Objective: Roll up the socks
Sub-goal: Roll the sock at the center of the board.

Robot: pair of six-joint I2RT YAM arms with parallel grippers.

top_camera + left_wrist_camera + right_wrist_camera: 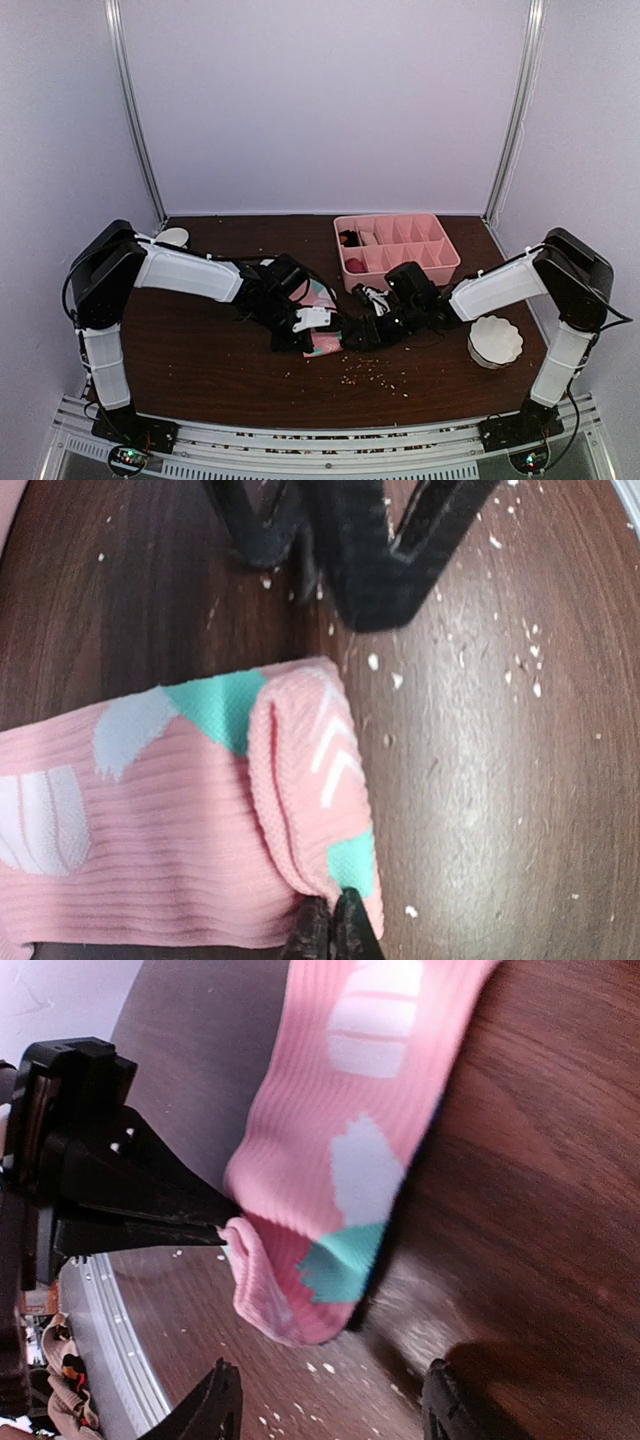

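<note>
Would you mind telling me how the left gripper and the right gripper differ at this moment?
The left gripper is shut, while the right gripper is open. The left gripper pinches the folded end of the pink sock; the right gripper holds nothing, its jaws apart near that end. Both are black and sit low over the wooden table, close together.

The pink sock (180, 830) is soft ribbed knit cloth, matt, with mint-green and pale patches lying flat in the ribs. The counter (480, 780) is dark brown wood grain with a slight sheen — finely scratched and dusted with small white crumbs (373, 662). The left gripper's fingers (356, 938) look like matt black plastic, as do the right gripper's fingers (212, 1408). The divided tray (448, 258) is smooth pink plastic; the rail (300, 437) at the counter's near edge is ribbed bare metal.
</note>
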